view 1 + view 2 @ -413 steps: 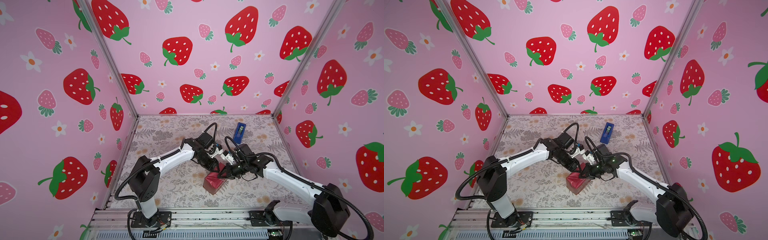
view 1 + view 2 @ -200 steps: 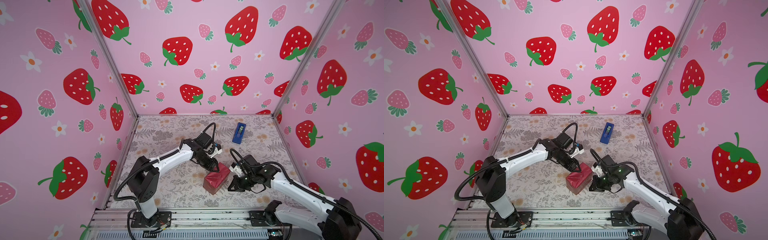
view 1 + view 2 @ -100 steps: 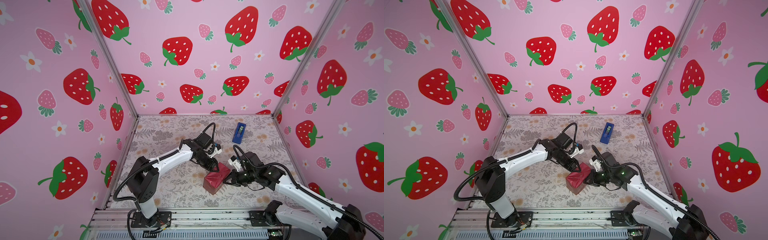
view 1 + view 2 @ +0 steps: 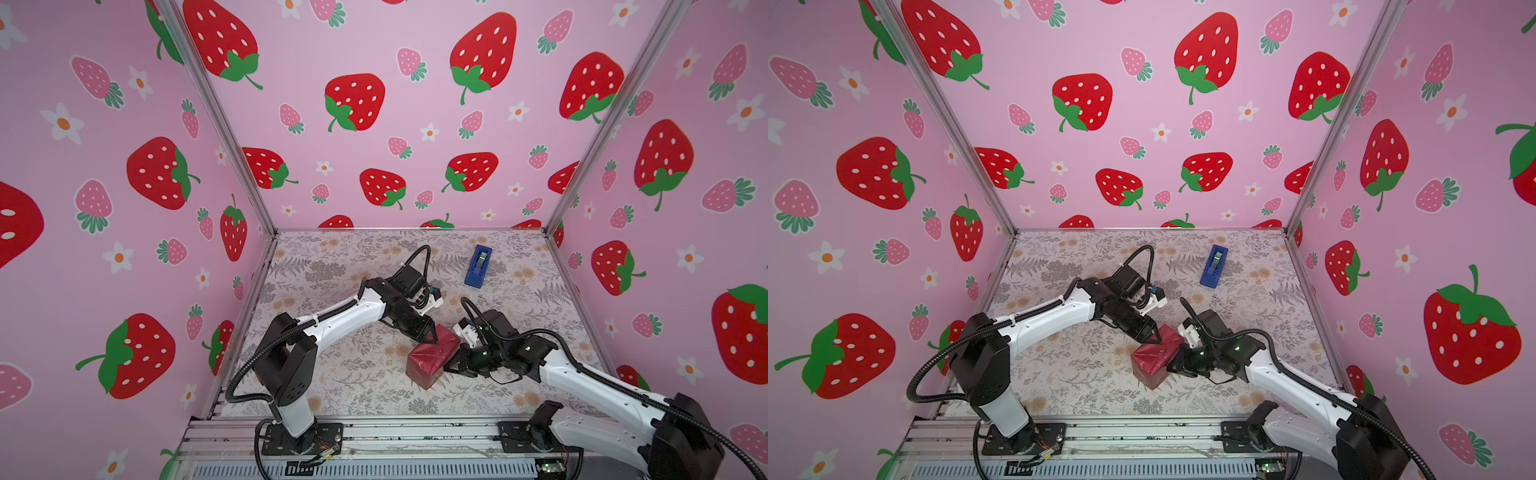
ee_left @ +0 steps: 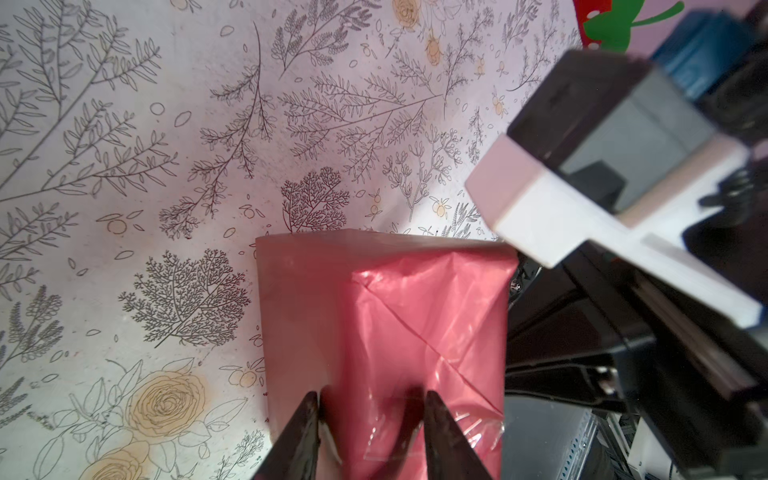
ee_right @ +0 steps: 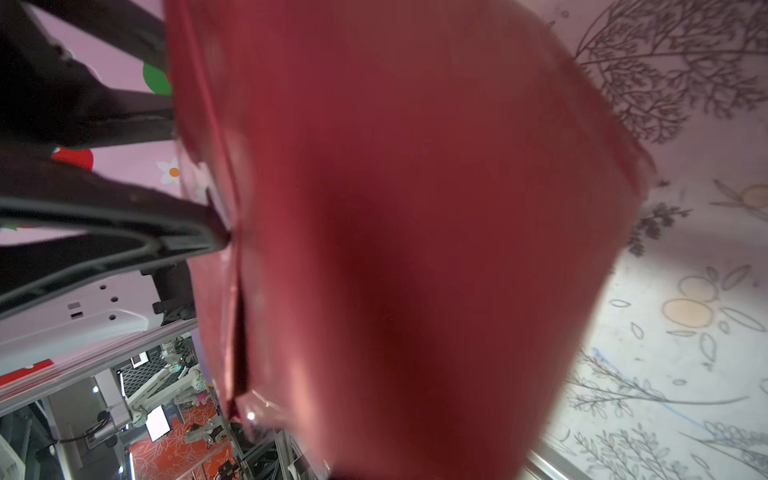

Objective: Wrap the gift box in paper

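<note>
The gift box is hidden inside the dark red paper (image 4: 432, 358) (image 4: 1154, 362), which is folded round it into a parcel on the floral table. My left gripper (image 4: 430, 337) (image 4: 1152, 337) comes down on the parcel's far top edge. In the left wrist view its jaws (image 5: 370, 399) stand apart, tips resting on the paper (image 5: 395, 316) over a strip of clear tape (image 5: 415, 432). My right gripper (image 4: 451, 366) (image 4: 1173, 368) is shut and pressed against the parcel's right side. In the right wrist view the paper (image 6: 415, 208) fills the middle of the picture, and that gripper's black fingers show at the left, against its edge.
A bright blue tape dispenser (image 4: 478, 266) (image 4: 1214, 266) lies at the back right of the table. Pink strawberry walls close in three sides. An aluminium rail (image 4: 415, 432) runs along the front edge where both arm bases are mounted.
The right gripper pulled away from the top of the parcel, swung out to the front right, then came back in against its right side. The left gripper has stayed on top.
</note>
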Controlling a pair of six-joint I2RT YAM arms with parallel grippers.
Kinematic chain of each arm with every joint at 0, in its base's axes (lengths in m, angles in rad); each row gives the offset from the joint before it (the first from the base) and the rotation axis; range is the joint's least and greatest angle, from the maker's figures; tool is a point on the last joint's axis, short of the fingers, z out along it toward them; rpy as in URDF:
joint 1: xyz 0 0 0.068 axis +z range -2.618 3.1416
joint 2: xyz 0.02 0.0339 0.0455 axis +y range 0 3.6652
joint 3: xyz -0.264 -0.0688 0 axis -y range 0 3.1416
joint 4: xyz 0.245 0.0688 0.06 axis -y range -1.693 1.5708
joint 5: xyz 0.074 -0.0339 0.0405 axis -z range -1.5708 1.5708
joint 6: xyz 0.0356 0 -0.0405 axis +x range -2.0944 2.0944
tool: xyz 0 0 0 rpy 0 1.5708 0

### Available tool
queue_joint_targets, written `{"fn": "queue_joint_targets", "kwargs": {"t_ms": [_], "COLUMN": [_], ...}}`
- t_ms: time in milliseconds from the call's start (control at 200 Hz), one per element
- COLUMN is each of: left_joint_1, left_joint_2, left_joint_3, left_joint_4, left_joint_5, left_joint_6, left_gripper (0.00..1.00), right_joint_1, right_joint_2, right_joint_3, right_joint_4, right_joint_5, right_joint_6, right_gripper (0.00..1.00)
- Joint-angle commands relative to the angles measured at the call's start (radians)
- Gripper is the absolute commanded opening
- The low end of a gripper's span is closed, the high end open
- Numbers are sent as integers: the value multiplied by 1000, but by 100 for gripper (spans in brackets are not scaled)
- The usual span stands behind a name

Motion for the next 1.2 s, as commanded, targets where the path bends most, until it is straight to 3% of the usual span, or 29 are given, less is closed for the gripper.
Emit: {"fn": "queue_joint_targets", "kwargs": {"t_ms": [0,245,490,690,885,1025,1196], "left_joint_1": [-15,-15,-16,-16,-14,-17,-20], "left_joint_2": [23,-17,-12,1,-20,-75,-165], "left_joint_3": [-47,-4,35,32,41,76,96], "left_joint_4": [-137,-162,-187,-182,-186,-200,-179], "left_joint_5": [-74,-95,-92,-89,-104,-177,-243], "left_joint_6": [11,-2,6,3,-4,-18,-32], "left_gripper": [42,42,43,43,43,43,50], "right_joint_1": [4,4,5,4,4,-1,-43], "right_joint_2": [-13,-68,-108,-48,-26,-54,-83], "right_joint_3": [1,52,24,-2,-2,22,80], "right_joint_4": [-21,-101,78,113,55,-34,-133], "right_joint_5": [53,90,-17,-18,23,64,115], "right_joint_6": [6,-13,62,52,18,-4,-65], "right_gripper": [0,0,0,0,0,0,0]}}
